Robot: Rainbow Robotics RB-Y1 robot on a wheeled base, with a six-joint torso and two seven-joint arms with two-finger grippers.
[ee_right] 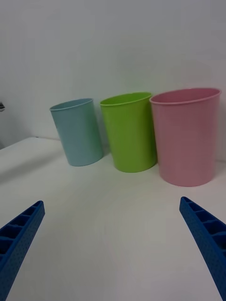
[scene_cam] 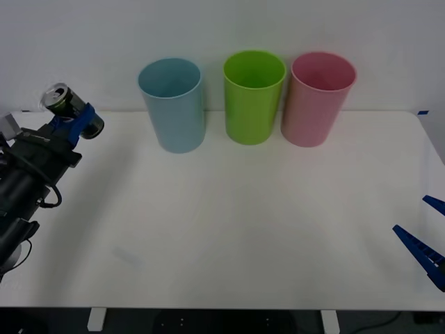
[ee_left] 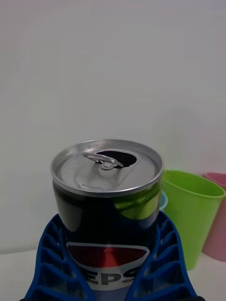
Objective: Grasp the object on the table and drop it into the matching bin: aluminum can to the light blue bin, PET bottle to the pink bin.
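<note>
The left gripper (scene_cam: 75, 120) clasps the aluminum can (scene_cam: 61, 101) between its blue fingers, raised above the table's (scene_cam: 229, 229) left edge, left of the light blue bin (scene_cam: 172, 104). The right gripper (scene_cam: 425, 233) waits with fingers spread at the right edge

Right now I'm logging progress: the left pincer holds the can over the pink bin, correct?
Not over the pink bin. The front view shows the left pincer holding the can at the table's left edge, short of even the light blue bin.
</note>
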